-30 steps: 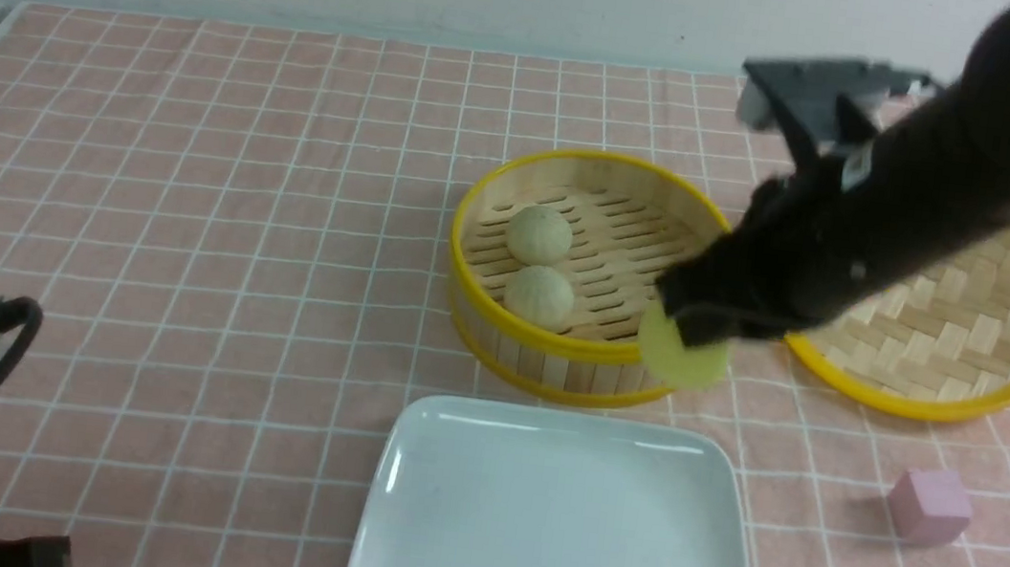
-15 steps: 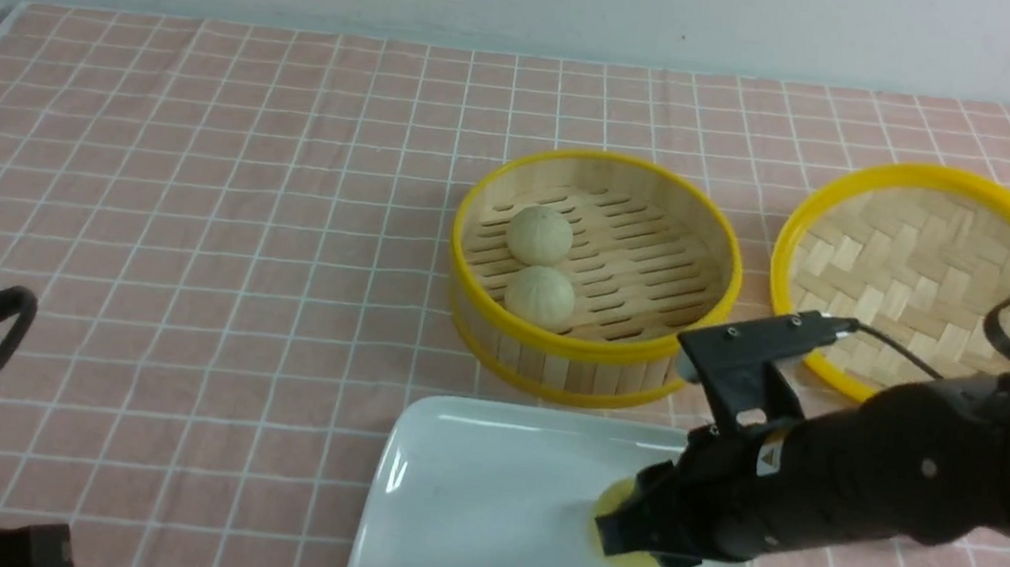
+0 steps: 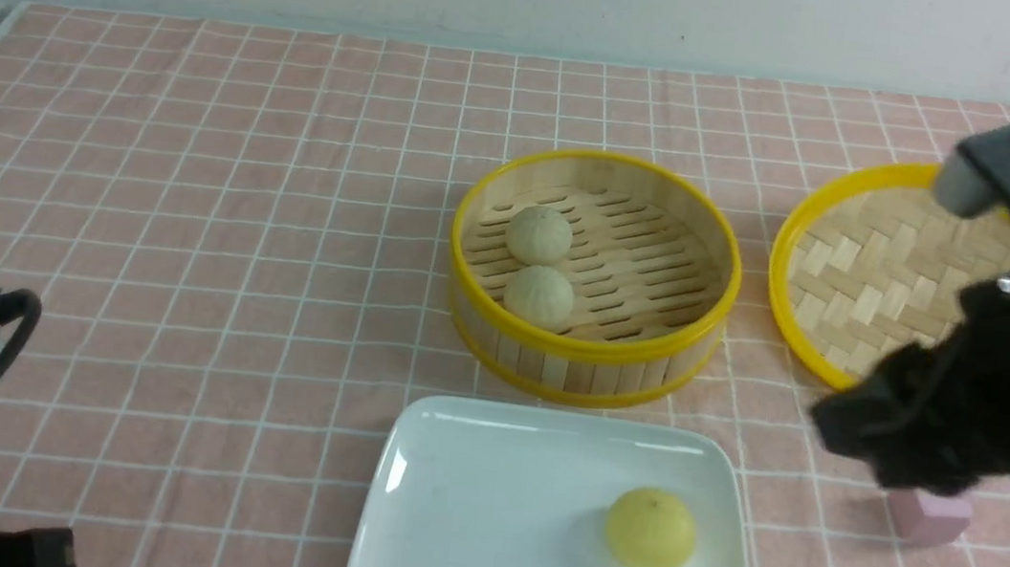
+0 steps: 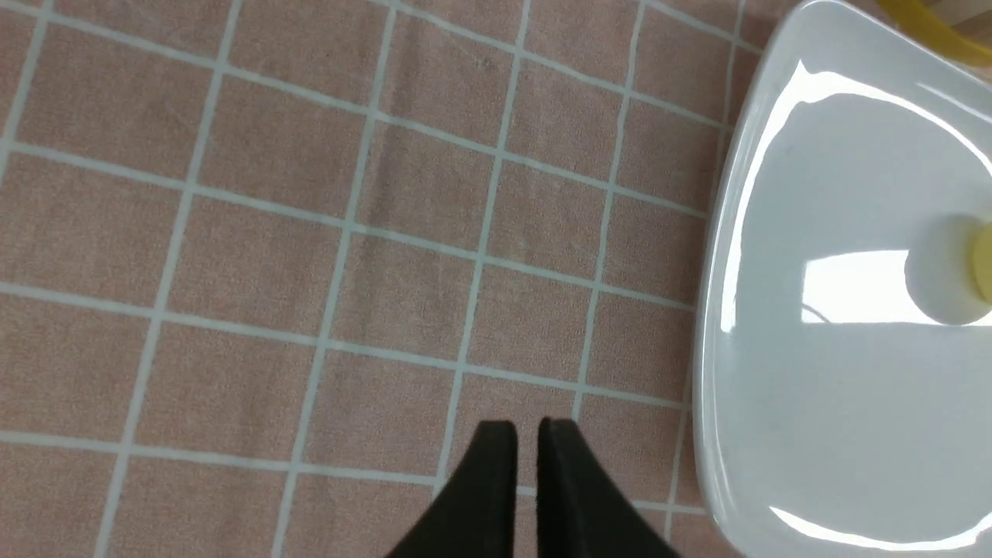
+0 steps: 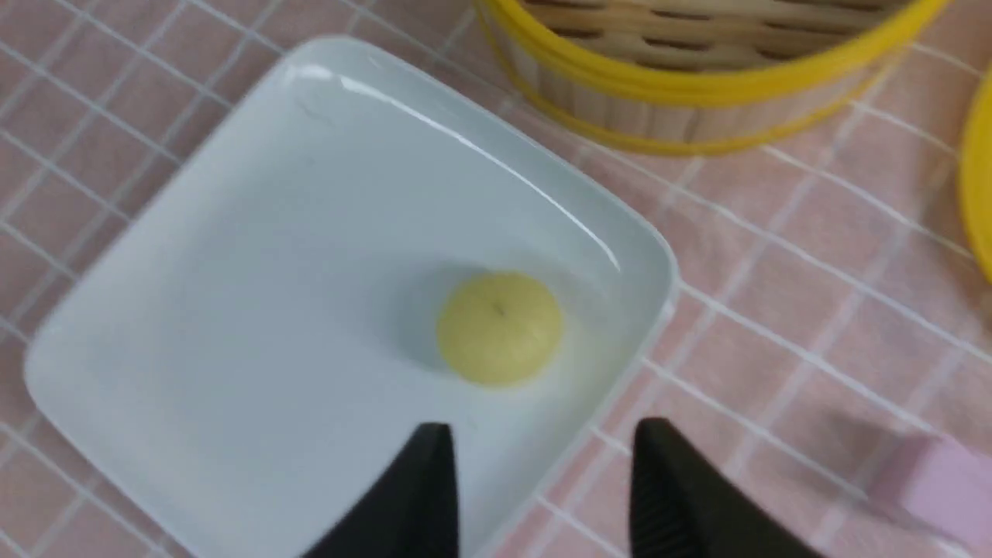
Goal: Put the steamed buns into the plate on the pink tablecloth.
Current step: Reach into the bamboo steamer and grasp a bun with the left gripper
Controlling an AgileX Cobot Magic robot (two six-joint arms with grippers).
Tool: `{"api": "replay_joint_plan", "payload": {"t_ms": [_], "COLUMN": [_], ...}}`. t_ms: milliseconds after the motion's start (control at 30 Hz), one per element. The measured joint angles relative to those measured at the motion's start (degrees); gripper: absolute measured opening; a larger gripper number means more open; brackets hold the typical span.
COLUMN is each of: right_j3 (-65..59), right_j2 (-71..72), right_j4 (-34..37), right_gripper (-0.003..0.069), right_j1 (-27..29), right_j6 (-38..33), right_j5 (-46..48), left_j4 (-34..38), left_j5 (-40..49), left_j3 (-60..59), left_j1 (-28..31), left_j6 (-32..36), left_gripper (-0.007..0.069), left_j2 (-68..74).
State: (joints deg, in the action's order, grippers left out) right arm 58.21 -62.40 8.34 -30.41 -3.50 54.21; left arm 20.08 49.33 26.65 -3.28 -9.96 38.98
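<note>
Steamed bun (image 3: 650, 531), round yellow, on glossy plate (image 3: 476, 521); right gripper (image 5: 542, 432) spread, left gripper (image 4: 527, 428) pinched.

Pink tablecloth (image 3: 189, 187) with white grid, white plate (image 3: 477, 511), yellow bun (image 3: 650, 530), two beige buns (image 3: 540, 235).

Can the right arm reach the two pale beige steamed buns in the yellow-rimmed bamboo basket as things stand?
Probably yes: the bamboo basket is uncovered, woven lid aside, nothing over the pale beige buns; the right gripper is open, empty.
</note>
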Motion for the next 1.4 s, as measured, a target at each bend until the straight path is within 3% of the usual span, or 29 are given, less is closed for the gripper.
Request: {"api": "replay_joint_plan", "payload": {"t_ms": [100, 167, 400, 600, 767, 900, 933, 1100, 1400], "right_j3": [-1.5, -3.5, -13.4, -19.8, -20.5, -20.5, -20.5, -20.5, -20.6], "right_j2": [5.5, 9.1, 18.9, 24.2, 25.0, 25.1, 25.1, 25.1, 25.1], "right_j4": [-4.3, -6.5, -11.9, -12.6, -12.5, -12.2, -12.0, -12.0, -12.0], "right_gripper": [0.0051, -0.0005, -0.0013, -0.0013, -0.0011, -0.0008, -0.0008, -0.0008, -0.0005], "right_j1": [0.5, 0.5, 0.5, 0.5, 0.5, 0.5, 0.5, 0.5, 0.5], "right_j6": [0.7, 1.3, 3.5, 5.8, 6.5, 6.5, 6.5, 6.6, 6.6], "right_j5": [5.9, 8.8, 10.0, 6.1, 4.7, 3.8, 3.3, 2.6, 2.5], "left_j4": [0.6, 1.8, 10.9, 13.0, 7.4, 1.9, -1.8, -10.7, -15.2], "left_j5": [1.2, 2.1, 5.4, 2.4, -0.7, -1.3, -1.3, -1.3, -4.6], "left_j3": [2.2, 4.7, 15.6, 26.5, 43.0, 52.8, 57.9, 70.3, 75.3], "left_j1": [0.0, 0.0, -1.3, -12.1, -21.8, -25.5, -27.1, -28.4, -28.4], "left_j6": [0.1, 1.4, 12.9, 12.8, 6.6, 1.5, -0.9, -5.9, -7.8], "left_gripper": [0.0071, 0.0071, 0.0022, 0.0001, 0.0028, 0.0091, 0.0137, 0.0254, 0.0288], "left_j2": [2.9, 6.1, 20.0, 34.5, 49.8, 58.1, 62.9, 72.9, 80.3]}}
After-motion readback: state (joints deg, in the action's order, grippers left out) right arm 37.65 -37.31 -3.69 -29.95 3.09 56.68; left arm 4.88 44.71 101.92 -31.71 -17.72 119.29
